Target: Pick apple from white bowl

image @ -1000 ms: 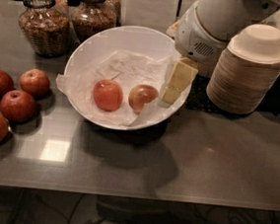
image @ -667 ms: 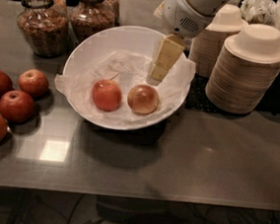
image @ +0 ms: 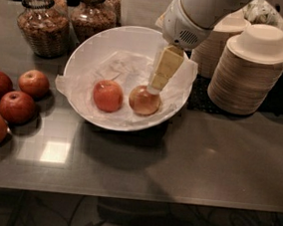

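The apple (image: 144,101), pale yellow-gold with a reddish-brown blush, lies in the right half of the white bowl (image: 82,54) on crumpled white paper. An evenly orange-red apple (image: 108,95) lies just left of it. My gripper (image: 155,88) reaches down over the bowl from the upper right. Its yellowish tip sits above the top right edge of the pale apple. The gripper holds nothing that I can see.
Several darker red apples (image: 17,107) sit grouped on the grey counter at the left. Two glass jars (image: 42,23) stand behind the bowl at the back left. Two stacks of beige disposable bowls (image: 248,70) stand right of the bowl.
My gripper has swung left from the bowl's right rim to above the pale apple. The apples have not moved.
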`<state>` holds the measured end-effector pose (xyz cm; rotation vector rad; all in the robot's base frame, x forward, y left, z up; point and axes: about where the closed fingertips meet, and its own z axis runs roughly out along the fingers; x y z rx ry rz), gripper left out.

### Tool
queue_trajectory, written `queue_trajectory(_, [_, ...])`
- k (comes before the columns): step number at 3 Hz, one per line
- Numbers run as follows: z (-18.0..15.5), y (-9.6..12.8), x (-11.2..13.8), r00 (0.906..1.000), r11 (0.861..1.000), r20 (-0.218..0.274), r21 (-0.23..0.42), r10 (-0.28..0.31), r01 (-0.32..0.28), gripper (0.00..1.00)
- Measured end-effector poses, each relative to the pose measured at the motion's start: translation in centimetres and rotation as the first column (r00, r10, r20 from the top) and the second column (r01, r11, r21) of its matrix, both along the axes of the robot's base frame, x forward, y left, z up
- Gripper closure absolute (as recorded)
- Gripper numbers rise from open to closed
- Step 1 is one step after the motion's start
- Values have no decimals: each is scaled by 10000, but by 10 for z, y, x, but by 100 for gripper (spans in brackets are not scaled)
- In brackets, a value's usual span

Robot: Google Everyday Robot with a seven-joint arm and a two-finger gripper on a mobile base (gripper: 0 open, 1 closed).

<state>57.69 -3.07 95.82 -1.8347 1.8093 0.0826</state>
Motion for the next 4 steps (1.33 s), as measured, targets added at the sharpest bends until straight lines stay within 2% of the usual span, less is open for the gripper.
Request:
queue_trajectory(1, [-18,-2,-5,9999,9999,-136,100,15,-14,19])
queue_trajectory(2, [-31,-2,-11,9996,9999,-283,143,65,-61,26])
queue_trajectory(3, [-46,0,-16,9986,9997,-492,142,212,-206,22])
queue_trajectory(4, [-66,-4,-21,9955,9995,-909,164,280,-266,22])
